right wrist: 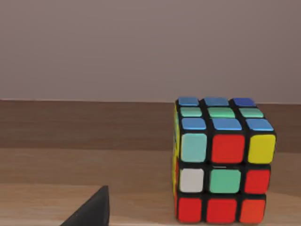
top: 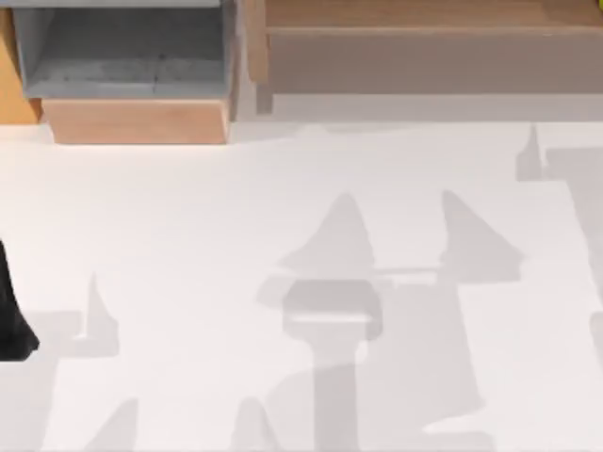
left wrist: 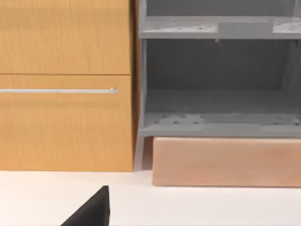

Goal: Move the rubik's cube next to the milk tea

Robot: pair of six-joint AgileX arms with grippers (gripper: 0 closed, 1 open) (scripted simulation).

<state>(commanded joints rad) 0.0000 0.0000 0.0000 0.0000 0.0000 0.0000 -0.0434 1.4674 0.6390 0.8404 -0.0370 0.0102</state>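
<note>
The rubik's cube (right wrist: 222, 162) stands upright on a wooden shelf surface (right wrist: 70, 165) in the right wrist view, with red, green, white, yellow and light-blue stickers facing the camera. A dark part of my right gripper (right wrist: 91, 209) shows at the picture's edge, apart from the cube and not touching it. A dark part of my left gripper (left wrist: 91, 209) hangs over the white table in the left wrist view. In the top view, a black piece of my left arm (top: 11, 315) sits at the table's left edge. The milk tea is out of view.
A grey open shelf unit (top: 122, 47) on a wooden plinth (top: 137, 121) stands at the back left, beside an orange cabinet with a metal handle (left wrist: 59, 91). A wooden shelf (top: 424, 38) runs along the back right. The white tabletop (top: 188, 235) carries arm shadows.
</note>
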